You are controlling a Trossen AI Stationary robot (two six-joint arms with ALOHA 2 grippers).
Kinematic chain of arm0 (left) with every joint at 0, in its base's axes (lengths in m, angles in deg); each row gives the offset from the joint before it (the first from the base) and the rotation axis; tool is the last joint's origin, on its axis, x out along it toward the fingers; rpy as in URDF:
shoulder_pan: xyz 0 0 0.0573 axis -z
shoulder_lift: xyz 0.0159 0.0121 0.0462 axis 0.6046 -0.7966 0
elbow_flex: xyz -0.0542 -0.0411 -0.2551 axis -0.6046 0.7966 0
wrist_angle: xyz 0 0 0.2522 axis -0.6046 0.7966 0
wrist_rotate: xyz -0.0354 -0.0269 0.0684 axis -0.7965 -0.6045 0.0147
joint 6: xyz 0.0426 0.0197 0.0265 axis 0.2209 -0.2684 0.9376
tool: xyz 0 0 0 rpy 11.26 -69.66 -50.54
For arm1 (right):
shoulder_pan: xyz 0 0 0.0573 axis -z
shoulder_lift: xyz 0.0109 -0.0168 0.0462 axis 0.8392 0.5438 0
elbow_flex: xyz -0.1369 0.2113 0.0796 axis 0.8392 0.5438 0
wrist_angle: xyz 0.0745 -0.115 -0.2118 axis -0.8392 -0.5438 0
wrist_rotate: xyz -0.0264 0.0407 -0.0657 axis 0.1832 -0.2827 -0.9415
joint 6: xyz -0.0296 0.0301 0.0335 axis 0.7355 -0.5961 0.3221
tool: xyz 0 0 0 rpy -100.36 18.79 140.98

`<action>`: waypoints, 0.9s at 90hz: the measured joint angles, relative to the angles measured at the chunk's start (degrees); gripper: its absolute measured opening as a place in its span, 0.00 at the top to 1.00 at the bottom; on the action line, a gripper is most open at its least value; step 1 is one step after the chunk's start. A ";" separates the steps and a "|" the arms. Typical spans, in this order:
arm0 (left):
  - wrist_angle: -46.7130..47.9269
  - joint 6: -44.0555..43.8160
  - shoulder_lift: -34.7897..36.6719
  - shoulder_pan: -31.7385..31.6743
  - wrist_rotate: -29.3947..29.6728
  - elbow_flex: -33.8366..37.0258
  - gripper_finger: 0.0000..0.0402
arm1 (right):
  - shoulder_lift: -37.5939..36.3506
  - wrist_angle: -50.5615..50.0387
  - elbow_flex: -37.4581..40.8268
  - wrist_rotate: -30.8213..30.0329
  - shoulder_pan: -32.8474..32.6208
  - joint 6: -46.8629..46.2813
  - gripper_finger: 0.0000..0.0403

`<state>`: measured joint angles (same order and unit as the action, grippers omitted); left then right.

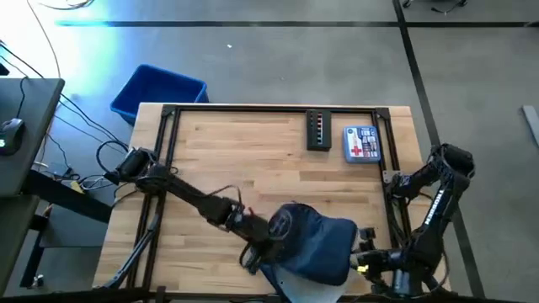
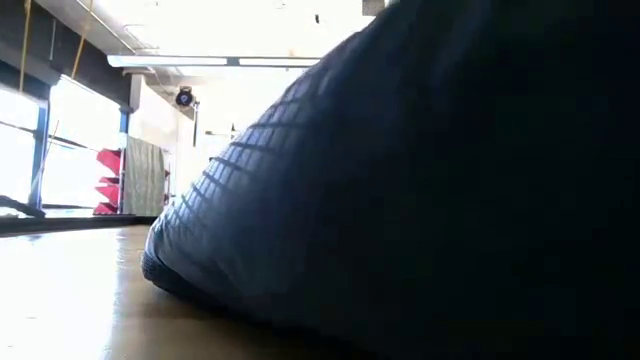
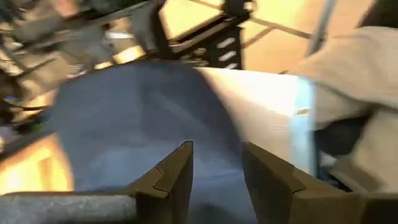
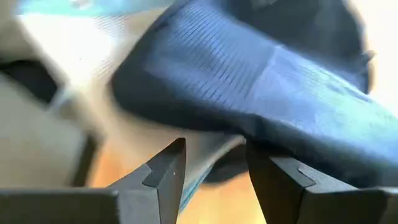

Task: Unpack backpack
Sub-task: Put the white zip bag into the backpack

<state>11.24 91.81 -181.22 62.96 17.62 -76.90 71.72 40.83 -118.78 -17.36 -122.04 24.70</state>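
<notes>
From above, the backpack [image 1: 313,244] lies at the near edge of the wooden table [image 1: 244,151], right of centre, a pale sheet-like item [image 1: 312,290] poking out from under its near side. The low view shows none of that layout: dark ribbed fabric of the backpack [image 2: 420,190] fills most of it. The left arm stretches diagonally from the table's left side, its left gripper [image 1: 268,240] at the backpack's left edge; its wrist view shows the fingers [image 3: 177,174] spread with a gap between them, over blue fabric [image 3: 137,124] beside a white surface [image 3: 261,99]. The right arm folds back at the table's right edge, with the right gripper [image 1: 364,251] just beside the backpack's right side; its fingers [image 4: 165,171] stand apart, holding nothing, close to the navy fabric [image 4: 261,81]. At the far side lie a black device [image 1: 318,130] and a blue-and-white box [image 1: 362,143]; their markings cannot be read. A blue bin [image 1: 158,91] sits on the floor beyond the far left corner.
</notes>
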 joint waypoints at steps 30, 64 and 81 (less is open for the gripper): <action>-6.59 -0.59 -0.06 6.80 -0.13 0.00 0.71 | 2.25 10.77 0.04 -10.56 22.20 14.93 0.61; -8.57 0.63 -1.01 8.94 7.27 0.00 0.71 | 1.20 26.85 -0.06 -3.20 45.65 36.56 0.61; -9.33 -0.43 -4.94 5.19 10.95 0.00 0.71 | -6.78 15.37 -2.98 2.91 42.78 38.82 0.61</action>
<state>1.91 91.38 -186.17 68.14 28.57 -76.90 64.94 56.20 -121.76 -14.44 -79.26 63.52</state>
